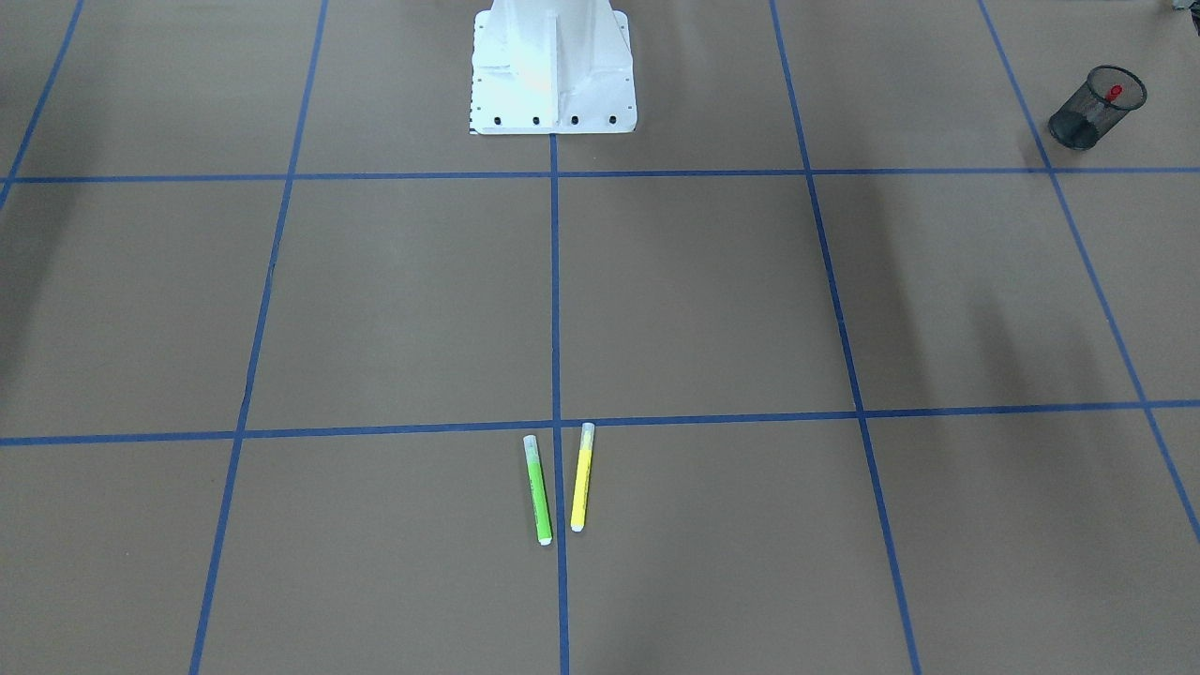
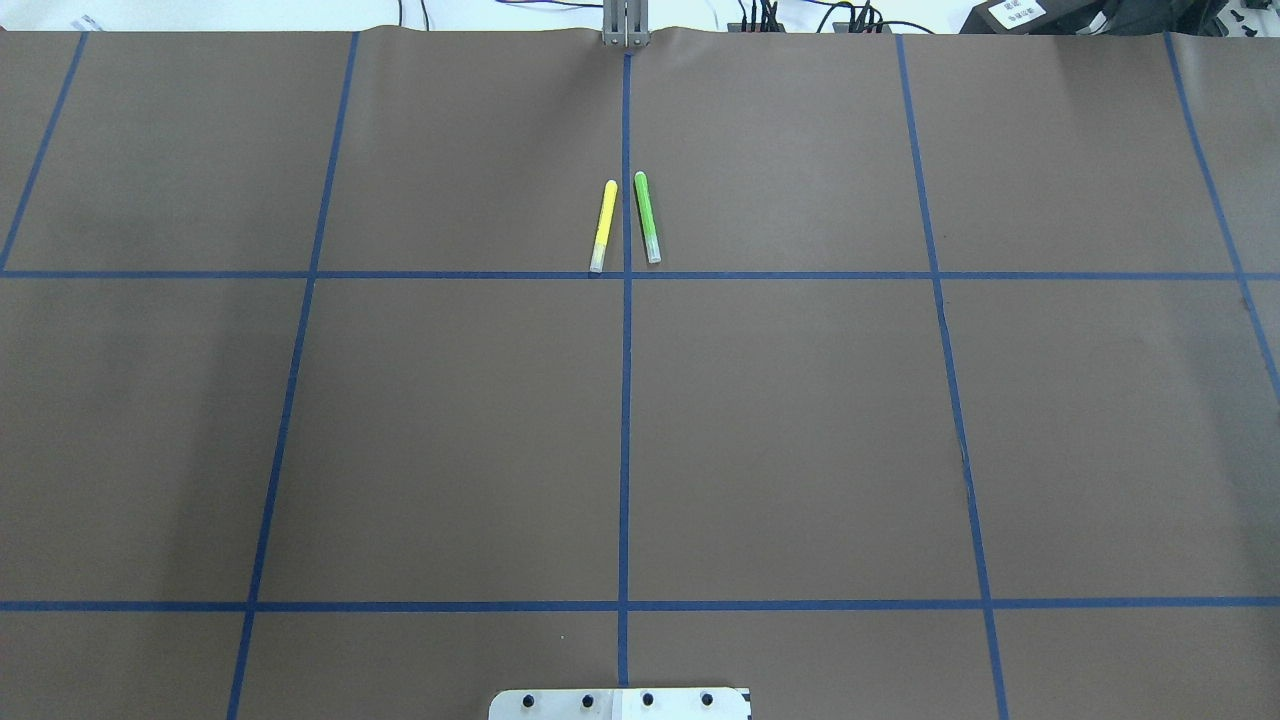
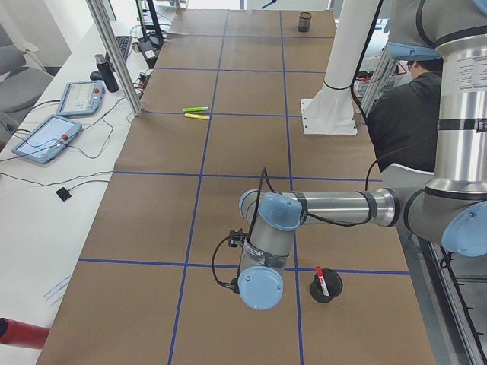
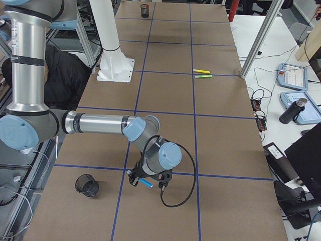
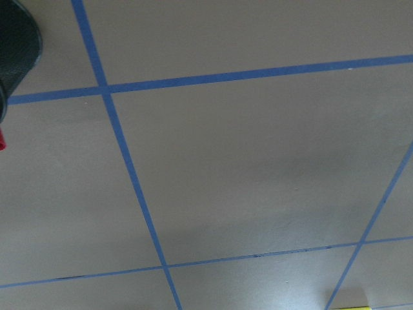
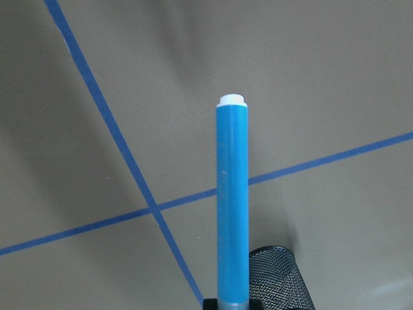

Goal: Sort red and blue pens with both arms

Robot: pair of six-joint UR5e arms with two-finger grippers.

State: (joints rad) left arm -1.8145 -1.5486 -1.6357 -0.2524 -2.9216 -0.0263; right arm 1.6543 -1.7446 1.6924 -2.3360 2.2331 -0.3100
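The red pen (image 3: 321, 280) stands in a black mesh cup (image 3: 326, 287) at the table's left end, its red tip (image 1: 1114, 92) poking out of that cup (image 1: 1095, 108). My left arm's wrist (image 3: 259, 258) hovers just beside it. The left gripper's fingers show in no view, so I cannot tell their state. The blue pen (image 6: 231, 206) is held by its lower end in my right gripper (image 6: 230, 302), which is shut on it. It hangs low over the table (image 4: 146, 183), a little to the side of a second black mesh cup (image 4: 87, 185).
A green marker (image 2: 647, 217) and a yellow marker (image 2: 603, 226) lie side by side near the table's far edge, either side of the centre tape line. The white robot base (image 1: 553, 70) stands mid-table. A person in black sits behind the base (image 3: 399, 114).
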